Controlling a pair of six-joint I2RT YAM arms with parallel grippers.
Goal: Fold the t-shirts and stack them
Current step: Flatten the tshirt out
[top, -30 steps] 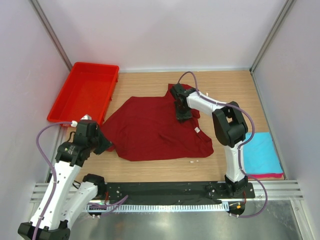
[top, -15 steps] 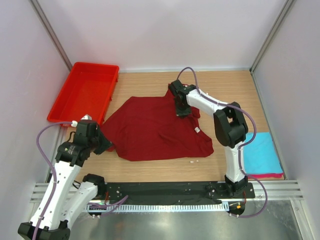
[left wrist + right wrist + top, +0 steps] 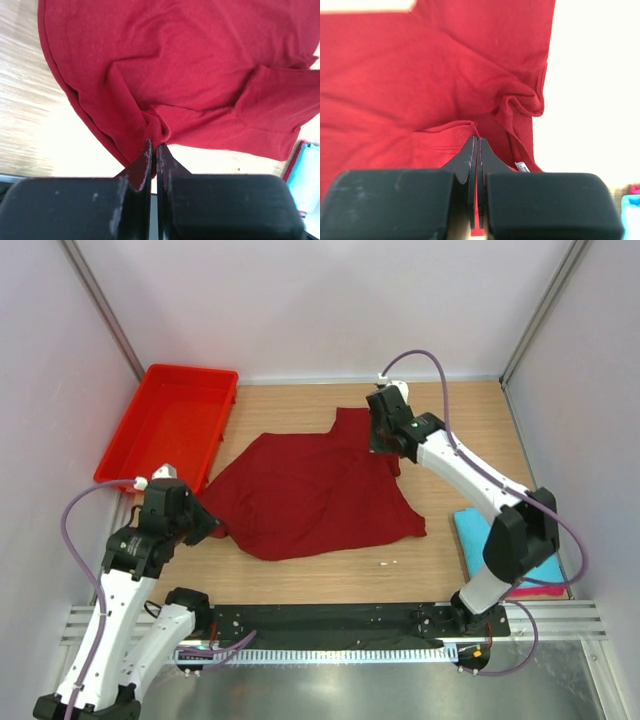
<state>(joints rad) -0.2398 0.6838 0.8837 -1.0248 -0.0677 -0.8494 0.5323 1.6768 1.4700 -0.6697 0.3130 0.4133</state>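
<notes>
The dark maroon t-shirt [image 3: 315,495] lies spread and wrinkled on the middle of the wooden table. My left gripper [image 3: 207,524] is shut on its left edge, and the left wrist view shows the fingers [image 3: 154,145] pinching a fold of the maroon cloth [image 3: 190,65]. My right gripper [image 3: 385,445] is shut on the shirt's far right part; in the right wrist view the closed tips [image 3: 477,141] grip a hem of the shirt [image 3: 445,75]. A folded turquoise t-shirt [image 3: 478,532] lies at the right on a pink one [image 3: 540,591], partly hidden by the right arm.
The bright red plastic tray [image 3: 170,425] stands at the far left against the wall. White walls close in the table on three sides. The arm bases and a black rail [image 3: 330,620] run along the near edge.
The right arm swung its elbow out to the right, and its gripper rose with the shirt's far part. The left gripper shifted slightly, still holding the left edge.
</notes>
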